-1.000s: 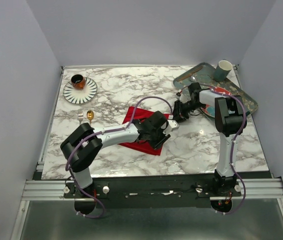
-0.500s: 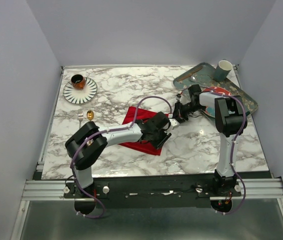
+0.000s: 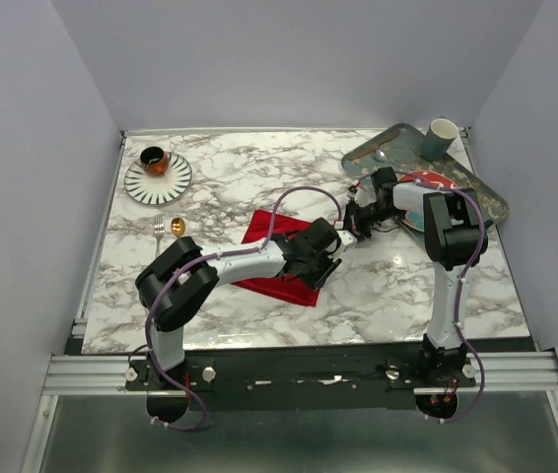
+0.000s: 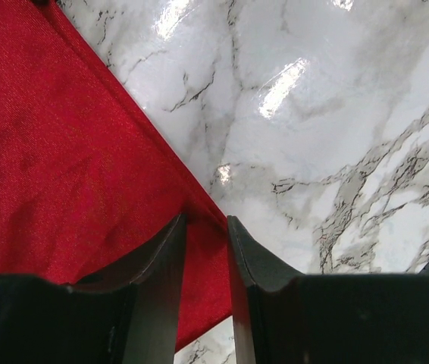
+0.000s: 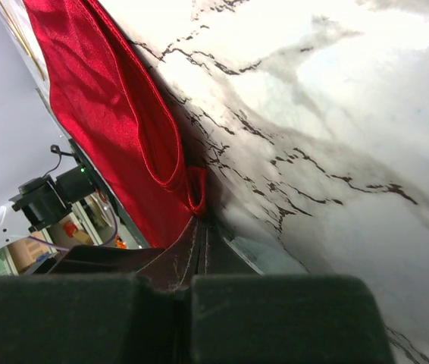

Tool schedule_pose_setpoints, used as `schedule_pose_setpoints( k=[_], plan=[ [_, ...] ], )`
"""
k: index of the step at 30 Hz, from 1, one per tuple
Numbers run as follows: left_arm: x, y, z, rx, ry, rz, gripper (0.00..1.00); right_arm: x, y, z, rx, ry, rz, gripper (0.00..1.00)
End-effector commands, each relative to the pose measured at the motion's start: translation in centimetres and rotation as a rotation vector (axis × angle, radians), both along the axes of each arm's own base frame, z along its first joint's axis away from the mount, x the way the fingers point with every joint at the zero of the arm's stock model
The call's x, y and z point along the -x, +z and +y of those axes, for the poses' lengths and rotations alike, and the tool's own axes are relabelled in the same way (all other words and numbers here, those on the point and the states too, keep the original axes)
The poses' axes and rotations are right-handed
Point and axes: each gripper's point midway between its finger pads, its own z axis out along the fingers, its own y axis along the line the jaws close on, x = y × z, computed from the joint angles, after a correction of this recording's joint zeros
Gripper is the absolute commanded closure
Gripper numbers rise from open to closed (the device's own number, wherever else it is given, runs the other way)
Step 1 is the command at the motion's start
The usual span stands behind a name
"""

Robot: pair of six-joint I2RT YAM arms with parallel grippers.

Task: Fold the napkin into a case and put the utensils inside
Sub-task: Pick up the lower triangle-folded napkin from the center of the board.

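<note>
The red napkin lies on the marble table at its middle, partly under my left arm. My left gripper is at the napkin's right edge. In the left wrist view its jaws stand a little apart over the napkin's hem, with flat cloth showing in the gap. My right gripper is shut on the napkin's far right corner. In the right wrist view a small loop of the cloth is pinched at the fingertips. The silver fork and gold spoon lie at the left.
A striped plate with a dark cup stands at the back left. A grey-green tray at the back right holds a red patterned plate, a teal cup and a brown-handled utensil.
My left gripper has moved right and slightly away along the napkin toward its right edge. My right gripper has shifted slightly, and has just closed on the corner.
</note>
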Motion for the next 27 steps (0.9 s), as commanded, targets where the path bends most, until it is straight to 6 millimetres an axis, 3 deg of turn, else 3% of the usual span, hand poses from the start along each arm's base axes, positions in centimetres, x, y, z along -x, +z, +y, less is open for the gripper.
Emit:
schedule_pose_setpoints(
  k=[1, 17, 24, 27],
  plan=[
    [-0.3, 0.0, -0.6, 0.005, 0.008, -0.004, 0.62, 0.0, -0.7, -0.5, 0.042, -0.001, -0.030, 0.99],
    [0.9, -0.8, 0.0, -0.022, -0.021, 0.017, 0.74, -0.1, -0.8, -0.4, 0.048, -0.006, -0.028, 0.99],
    [1.2, -0.6, 0.2, -0.022, -0.026, 0.029, 0.92, -0.1, -0.9, -0.5, 0.051, -0.008, -0.026, 0.99],
    [1.5, -0.6, 0.2, -0.024, -0.033, 0.034, 0.95, -0.1, -1.0, -0.5, 0.053, -0.009, -0.024, 0.99]
  ],
)
